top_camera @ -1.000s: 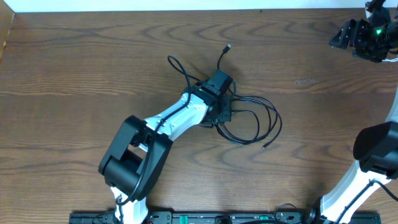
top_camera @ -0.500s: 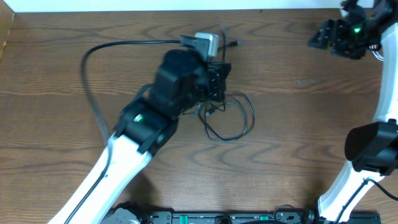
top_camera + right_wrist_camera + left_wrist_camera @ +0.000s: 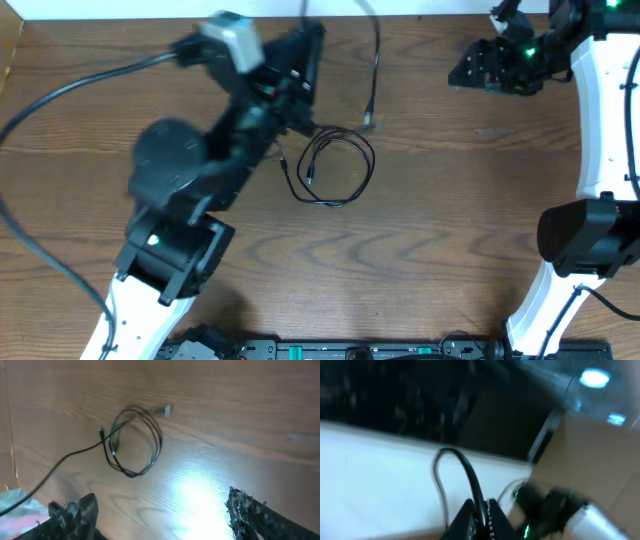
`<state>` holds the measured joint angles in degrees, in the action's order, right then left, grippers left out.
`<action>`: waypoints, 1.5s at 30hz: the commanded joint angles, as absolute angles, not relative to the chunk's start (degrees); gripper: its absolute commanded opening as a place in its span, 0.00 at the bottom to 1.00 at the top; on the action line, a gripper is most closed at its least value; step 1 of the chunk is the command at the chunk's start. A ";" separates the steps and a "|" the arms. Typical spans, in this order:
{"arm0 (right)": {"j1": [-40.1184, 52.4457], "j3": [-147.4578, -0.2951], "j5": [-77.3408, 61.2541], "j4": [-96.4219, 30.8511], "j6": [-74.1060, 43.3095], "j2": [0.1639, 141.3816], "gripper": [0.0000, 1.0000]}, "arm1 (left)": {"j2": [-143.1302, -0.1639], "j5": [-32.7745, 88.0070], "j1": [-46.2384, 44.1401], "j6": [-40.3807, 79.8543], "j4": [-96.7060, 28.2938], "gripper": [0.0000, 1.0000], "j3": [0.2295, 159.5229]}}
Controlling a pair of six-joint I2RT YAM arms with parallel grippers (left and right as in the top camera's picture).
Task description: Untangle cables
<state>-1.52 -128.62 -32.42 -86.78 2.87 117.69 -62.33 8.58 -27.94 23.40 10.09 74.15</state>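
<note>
L arm (image 3: 175,190) is up high over the counter (image 3: 480,220), and the pic of it is blurry. L fingers (image 3: 462,525) are pressed together w/ a black cord (image 3: 470,480) pinched btwn them. In the L wrist view the cord bends up in an arch above the fingers.

From overhead, a thin strand comes down from the back edge and ends in a small plug (image 3: 368,121) near the coil (image 3: 335,170). I can't tell if the plug touches the wood. The coil is a few round loops of black cord lying flat, about mid counter, just beside the L arm. In the R wrist view one strand runs from the coil off to the low left. Can't tell if it's one cord or more in there.

R arm (image 3: 595,130) is at the back R corner, well apart from the coil. R fingers (image 3: 75,512) are spread wide and hold nothing, w/ bare wood below.
</note>
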 commanded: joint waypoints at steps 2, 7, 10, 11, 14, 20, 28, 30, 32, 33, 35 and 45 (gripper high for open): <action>0.78 -128.55 -36.21 -86.80 7.42 117.32 0.79 | -61.60 7.01 -24.64 29.52 17.21 0.08 74.72; 3.18 -128.55 -44.64 -86.87 16.62 117.32 0.79 | -61.60 2.59 -21.58 32.80 19.03 0.07 75.33; 4.95 -128.55 -47.92 -86.43 20.95 117.32 0.81 | -61.67 0.51 -20.08 36.86 20.25 0.07 75.37; 5.54 -128.55 -47.99 -85.91 21.15 117.32 0.81 | -61.73 0.56 -19.64 37.71 21.58 0.08 75.37; 7.44 -128.27 -47.97 -84.38 21.08 117.34 0.81 | -61.71 0.32 -19.07 38.46 26.89 0.07 75.37; 12.05 -127.26 -50.22 -82.61 25.21 117.34 0.81 | -61.71 0.69 -19.05 39.83 24.62 0.08 78.59; 17.65 -127.26 -66.76 -80.40 42.48 117.32 0.84 | -61.69 0.60 -19.03 40.45 19.14 0.07 79.37; 19.55 -127.26 -66.78 -78.06 42.50 117.32 0.83 | -61.65 0.58 -19.03 41.30 19.14 0.07 79.37; 21.37 -127.26 -66.81 -76.36 42.50 117.32 0.83 | -61.58 0.58 -19.03 41.28 19.14 0.07 79.44; 22.39 -127.26 -66.83 -75.40 42.48 117.32 0.82 | -61.45 0.60 -19.03 41.28 19.09 0.08 79.44; 24.21 -127.26 -67.16 -73.71 42.48 117.34 0.79 | -61.21 0.58 -19.03 41.28 18.94 0.08 79.44; 31.00 -127.26 -68.55 -61.93 35.07 118.32 0.68 | -60.16 0.58 -19.03 41.25 17.34 0.07 79.44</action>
